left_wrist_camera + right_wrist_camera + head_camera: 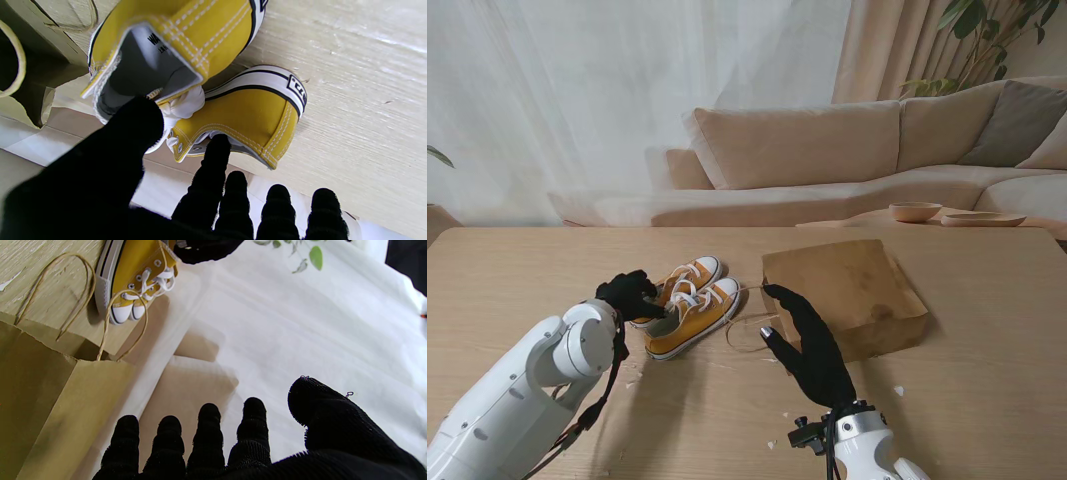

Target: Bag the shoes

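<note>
My left hand [630,295] sits at the heels of the 2 yellow shoes [689,303], thumb and a fingertip [217,146] at their collars; I cannot tell if it grips them. The shoes lie side by side mid-table [517,280], just left of the bag [852,290] lying flat. My right hand [807,340] hovers spread and empty at the bag's mouth.

- My left arm [517,400] is glossy white, rounded, with a black cable alongside.
- Black knit gloves cover my left hand [630,295] and right hand [810,345].
</note>
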You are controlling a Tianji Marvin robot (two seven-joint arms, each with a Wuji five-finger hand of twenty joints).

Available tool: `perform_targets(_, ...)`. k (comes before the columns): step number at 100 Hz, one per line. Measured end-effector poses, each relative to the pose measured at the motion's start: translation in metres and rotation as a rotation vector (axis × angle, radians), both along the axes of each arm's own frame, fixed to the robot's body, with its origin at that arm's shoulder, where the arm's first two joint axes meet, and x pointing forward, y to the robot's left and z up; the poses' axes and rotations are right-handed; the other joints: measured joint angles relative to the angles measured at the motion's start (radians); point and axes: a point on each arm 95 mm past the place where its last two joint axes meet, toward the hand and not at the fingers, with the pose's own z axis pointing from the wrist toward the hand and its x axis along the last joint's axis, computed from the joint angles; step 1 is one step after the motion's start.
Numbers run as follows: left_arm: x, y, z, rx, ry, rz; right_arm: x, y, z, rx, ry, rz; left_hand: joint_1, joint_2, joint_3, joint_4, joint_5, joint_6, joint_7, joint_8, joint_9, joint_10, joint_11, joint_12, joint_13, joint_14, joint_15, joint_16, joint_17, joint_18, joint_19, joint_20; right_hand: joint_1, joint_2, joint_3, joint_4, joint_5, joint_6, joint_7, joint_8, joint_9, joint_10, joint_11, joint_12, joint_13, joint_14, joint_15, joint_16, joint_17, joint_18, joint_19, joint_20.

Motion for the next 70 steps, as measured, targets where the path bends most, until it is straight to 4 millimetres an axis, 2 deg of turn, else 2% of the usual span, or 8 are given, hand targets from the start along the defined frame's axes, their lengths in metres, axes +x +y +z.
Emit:
perform_targets(21,-0.002,-0.001,-0.005,0.001,0.024,-0.018,0.000,0.000,0.000,0.001,0.001,0.001,0.000,-0.005,0.003,0.000,-0.087,-0.049,-0.040,-0.027,-0.009,0.000,-0.023,0.000,0.000,0.000,0.000,0.000,0.000,0.000,0.000,0.006,0.000,0.000,0.000,0.000,0.000,0.000,0.000,0.000,0.000,0.000,0.000,0.000,0.000,0.000,0.000,0.000,0.000,0.000,0.000,0.000)
perform_targets(36,-0.002,0.000,-0.009,0.008,0.008,-0.036,0.000,0.000,0.000,0.002,0.001,0.002,0.000,-0.024,0.023,0.000,-0.117,-0.077,-0.037,-0.027,-0.010,0.000,-0.025,0.000,0.000,0.000,0.000,0.000,0.000,0.000,0.000,0.022,0.000,0.000,0.000,0.000,0.000,0.000,0.000,0.000,0.000,0.000,0.000,0.000,0.000,0.000,0.002,0.000,0.000,0.000,0.000,0.000)
perform_targets(55,-0.001,-0.003,-0.017,-0.091,-0.026,0.008,0.000,0.001,0.000,0.002,0.002,0.003,0.038,-0.024,0.033,0.000,-0.124,-0.058,0.020,-0.005,-0.010,0.000,-0.025,0.027,0.000,-0.001,0.002,0.024,0.000,-0.001,0.000,0.055,0.000,0.000,0.000,0.000,0.000,0.000,0.000,0.000,0.000,0.000,0.000,0.000,0.000,0.000,0.011,0.000,0.000,0.000,0.000,0.000)
perform_targets(70,-0.005,-0.011,-0.022,-0.079,-0.029,-0.002,0.000,0.001,0.000,0.002,0.002,0.002,0.048,-0.024,0.034,0.000,-0.125,-0.030,0.046,0.008,-0.010,0.000,-0.023,0.040,0.000,-0.001,0.012,0.038,0.000,-0.001,0.000,0.065,0.000,0.000,0.000,0.000,0.000,0.000,0.000,0.000,0.000,0.000,0.000,0.000,0.000,0.000,0.011,0.000,0.000,0.000,0.000,0.000)
